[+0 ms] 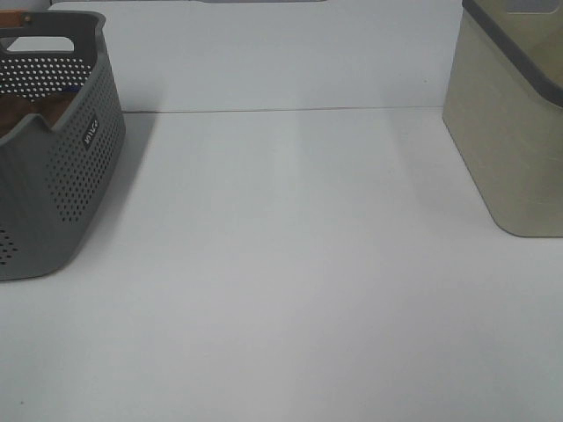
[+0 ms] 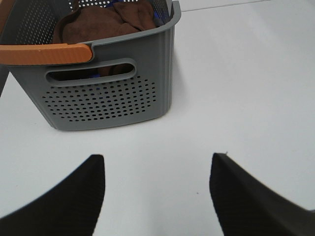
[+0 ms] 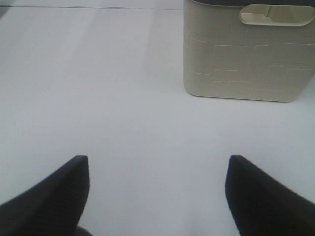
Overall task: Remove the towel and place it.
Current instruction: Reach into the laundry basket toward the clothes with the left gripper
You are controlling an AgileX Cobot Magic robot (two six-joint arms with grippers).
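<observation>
Between the two dark fingers (image 2: 74, 196) of the left gripper (image 2: 157, 164) a wide gap is seen, and nothing is held; only the bare white table (image 2: 246, 98) is shown in that gap. Ahead of this gripper, well apart from it, the grey perforated basket (image 2: 108, 101) is stood on the table, and an orange handle (image 2: 44, 53) is laid along its near rim. The towel (image 2: 101, 22), dark reddish-brown, is bunched inside the basket, and a sliver of blue cloth (image 2: 158, 20) is glimpsed beside it. The right gripper (image 3: 158, 162) is likewise spread wide and empty above the table. Ahead of it a beige bin (image 3: 246, 64) with a cut-out handle (image 3: 273, 14) is stood, apart from the fingers.
</observation>
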